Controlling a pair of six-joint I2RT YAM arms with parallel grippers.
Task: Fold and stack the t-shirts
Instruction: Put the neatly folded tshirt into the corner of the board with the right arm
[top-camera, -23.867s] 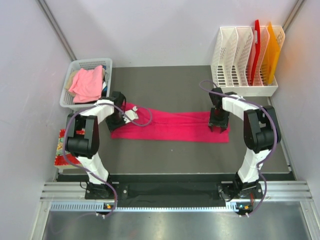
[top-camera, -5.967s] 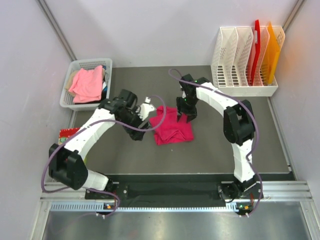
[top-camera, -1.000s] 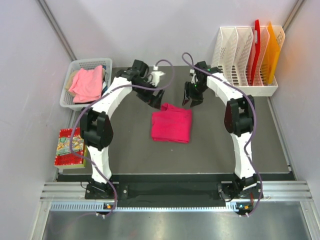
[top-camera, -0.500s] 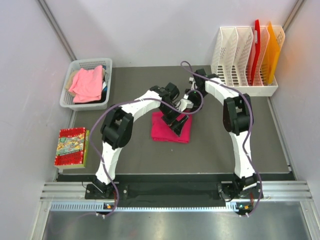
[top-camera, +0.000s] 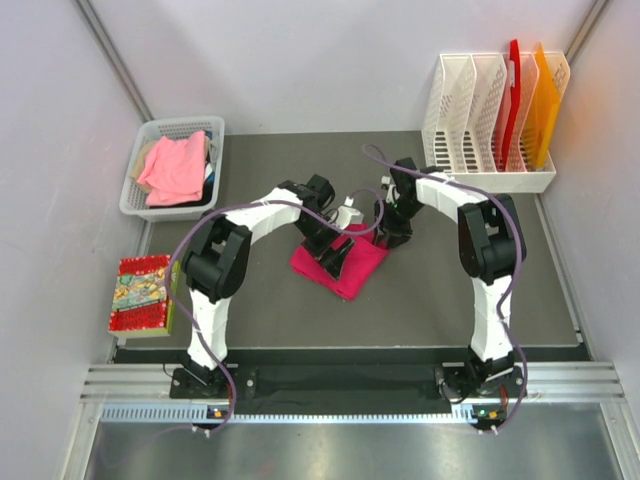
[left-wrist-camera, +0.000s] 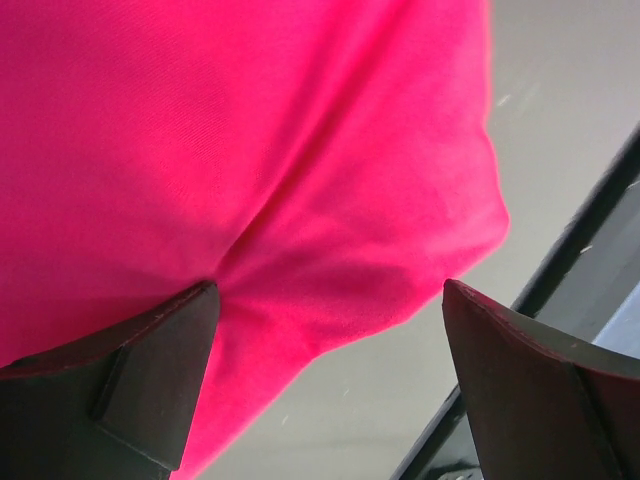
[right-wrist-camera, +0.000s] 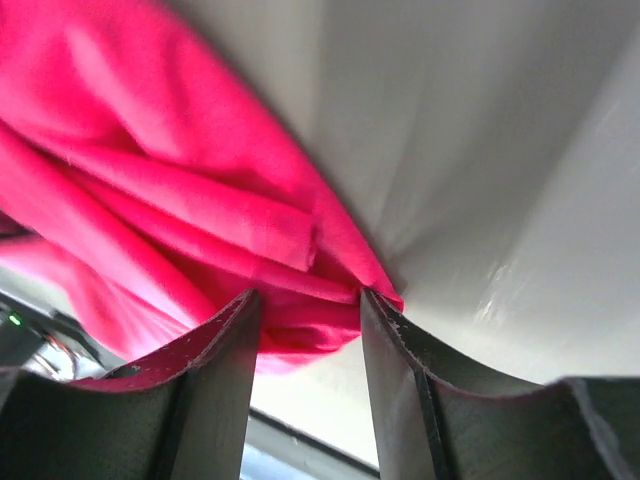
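Now rotated: magenta t-shirt (top-camera: 360, 268); right gripper (right-wrist-camera: 307, 300) seemingly pinching corner.

Plain bright magenta-pink on the folded t-shirt (top-camera: 358, 275), paler salmon-pink on the second t-shirt (top-camera: 175, 168). White on the basket (top-camera: 172, 124) and file rack (top-camera: 455, 100), dark grey on the mat (top-camera: 300, 320), red-edged multicoloured print on the book (top-camera: 140, 295).

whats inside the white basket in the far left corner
In the basket a salmon-pink t-shirt lies on top, with beige cloth and dark cloth showing beside it. Whatever lies beneath is covered.
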